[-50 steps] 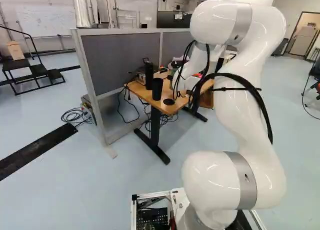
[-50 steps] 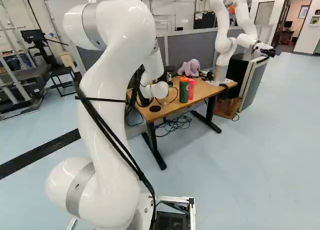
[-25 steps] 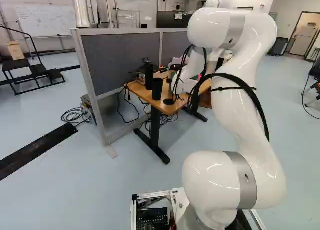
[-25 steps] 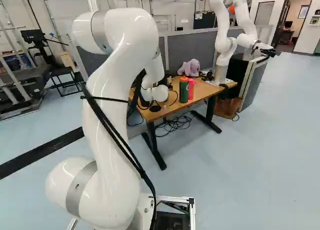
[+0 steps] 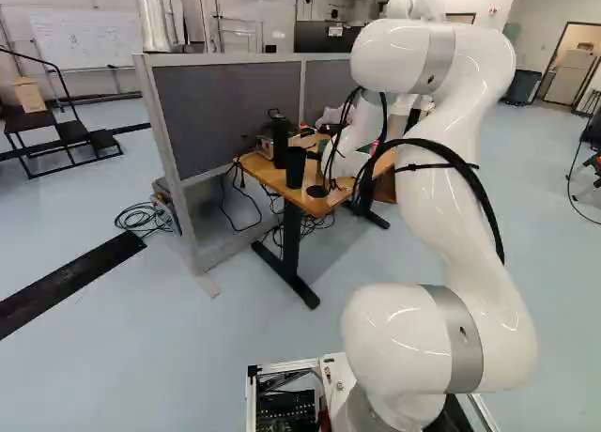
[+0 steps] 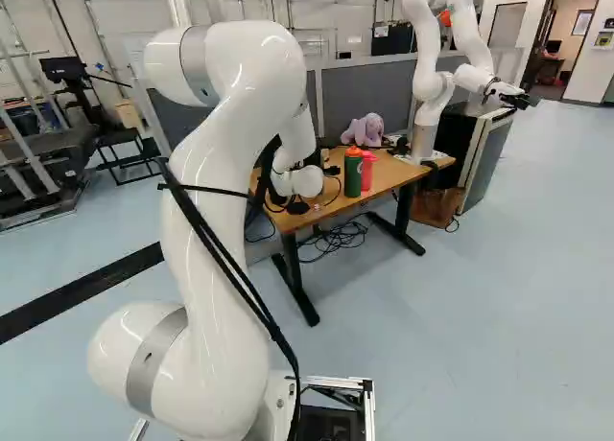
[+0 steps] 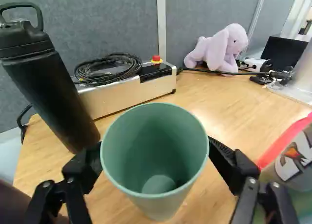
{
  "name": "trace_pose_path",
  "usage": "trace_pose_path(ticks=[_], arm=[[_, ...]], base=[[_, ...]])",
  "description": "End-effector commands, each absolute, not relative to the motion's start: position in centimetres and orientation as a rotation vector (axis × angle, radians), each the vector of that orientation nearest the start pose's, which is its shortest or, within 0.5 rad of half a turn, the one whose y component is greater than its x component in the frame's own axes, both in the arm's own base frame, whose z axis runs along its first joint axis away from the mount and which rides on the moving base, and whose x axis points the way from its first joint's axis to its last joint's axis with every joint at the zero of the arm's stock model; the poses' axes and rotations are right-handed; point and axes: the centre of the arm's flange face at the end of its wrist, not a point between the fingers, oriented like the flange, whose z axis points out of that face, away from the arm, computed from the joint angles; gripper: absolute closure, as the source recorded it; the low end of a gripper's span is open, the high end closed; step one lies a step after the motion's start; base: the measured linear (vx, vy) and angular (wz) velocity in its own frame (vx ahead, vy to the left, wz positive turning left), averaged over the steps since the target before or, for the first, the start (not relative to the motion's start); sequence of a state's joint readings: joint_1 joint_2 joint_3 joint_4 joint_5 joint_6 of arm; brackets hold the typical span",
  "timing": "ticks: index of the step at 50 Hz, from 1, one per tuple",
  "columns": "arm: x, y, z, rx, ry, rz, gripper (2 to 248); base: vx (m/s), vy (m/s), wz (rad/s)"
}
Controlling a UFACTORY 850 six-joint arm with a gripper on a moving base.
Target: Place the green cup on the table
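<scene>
We see a cup (image 7: 158,197) in plain, muted green; beside it, a black bottle (image 7: 48,87); below it, a honey-tan table (image 7: 222,112); beyond it, a lilac plush toy (image 7: 217,51), red-and-yellow button (image 7: 156,59) and mottled grey partition (image 7: 112,27).

The elbow of the white arm (image 5: 449,183) has been shifted down and ahead, and the green cup (image 7: 158,200), held by the arm, has been lowered with it toward the desk (image 7: 214,109), inward of its left edge.

In left base view, white jointed arm (image 5: 460,197) is partly hiding right end of brown wooden desk (image 5: 268,177); in wrist view, green printed bottle (image 7: 295,168) near desk's front edge is running out of picture.
</scene>
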State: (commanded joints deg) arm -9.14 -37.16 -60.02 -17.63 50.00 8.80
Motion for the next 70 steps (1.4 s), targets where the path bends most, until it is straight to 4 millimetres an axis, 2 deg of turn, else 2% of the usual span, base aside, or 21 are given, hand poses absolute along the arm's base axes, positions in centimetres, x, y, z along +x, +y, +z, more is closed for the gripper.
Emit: trace_pose_path(ticks=[1, 2, 10, 32, 60, 70], arm=[[61.8, -7.8, 31.3, -2.486, -0.071, -1.805, 19], [61.8, -7.8, 31.3, -2.486, -0.071, -1.805, 3], [61.5, -7.8, 31.7, -2.484, -0.072, -1.809, 3], [59.9, -7.5, 34.4, -2.464, -0.077, -1.842, 3], [59.6, -7.5, 37.7, -2.423, -0.087, -1.908, 3], [59.6, -7.5, 38.1, -2.417, -0.089, -1.917, 3]], base=[[0.000, 0.000, 0.000], [0.000, 0.000, 0.000], [0.000, 0.000, 0.000], [0.000, 0.000, 0.000], [0.000, 0.000, 0.000], [0.000, 0.000, 0.000]])
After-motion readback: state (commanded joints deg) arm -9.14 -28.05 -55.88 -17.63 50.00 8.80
